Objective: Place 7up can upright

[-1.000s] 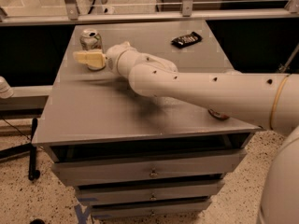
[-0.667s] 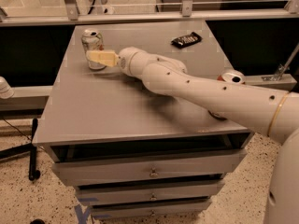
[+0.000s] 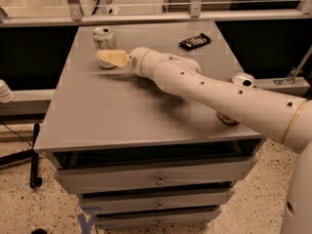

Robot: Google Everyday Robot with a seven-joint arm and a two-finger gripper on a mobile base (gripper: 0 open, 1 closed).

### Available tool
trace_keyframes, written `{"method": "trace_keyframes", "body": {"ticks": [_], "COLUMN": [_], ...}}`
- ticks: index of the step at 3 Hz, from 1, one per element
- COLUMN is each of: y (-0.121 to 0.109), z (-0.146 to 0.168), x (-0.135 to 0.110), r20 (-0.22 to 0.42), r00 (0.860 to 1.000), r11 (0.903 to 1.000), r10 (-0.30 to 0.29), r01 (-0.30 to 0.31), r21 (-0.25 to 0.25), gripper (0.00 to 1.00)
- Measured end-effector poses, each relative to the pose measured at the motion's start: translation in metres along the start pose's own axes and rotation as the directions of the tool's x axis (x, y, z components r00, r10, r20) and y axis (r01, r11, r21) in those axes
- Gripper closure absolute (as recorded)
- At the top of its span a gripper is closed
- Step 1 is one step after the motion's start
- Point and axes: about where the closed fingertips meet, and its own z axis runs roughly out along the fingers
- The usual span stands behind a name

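The 7up can [image 3: 104, 39] stands upright near the far left corner of the grey table [image 3: 122, 116]. It is silvery-white with a silver top. My gripper [image 3: 108, 58] reaches in from the right on the long white arm and sits right at the can's lower front, overlapping its base. I cannot tell whether it touches the can.
A black snack packet [image 3: 194, 41] lies at the far right of the table. An orange-red can [image 3: 227, 118] shows partly under my arm near the right edge. Drawers sit below the tabletop. A glass rail runs behind the table.
My gripper has moved away from the left edge toward the middle of the table and now sits against the can's front. The can has stayed upright but shifted a little to the right.
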Motion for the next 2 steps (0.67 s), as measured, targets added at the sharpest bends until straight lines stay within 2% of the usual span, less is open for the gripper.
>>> {"method": "trace_keyframes", "body": {"ticks": [2], "y": [0.0003], "z": [-0.0002], "x": [-0.0007], "r20": [0.000], "r00": [1.000], "r11": [1.0000], "r10": [0.000], "r01": [0.000], "r21": [0.000], "gripper": [0.00]}}
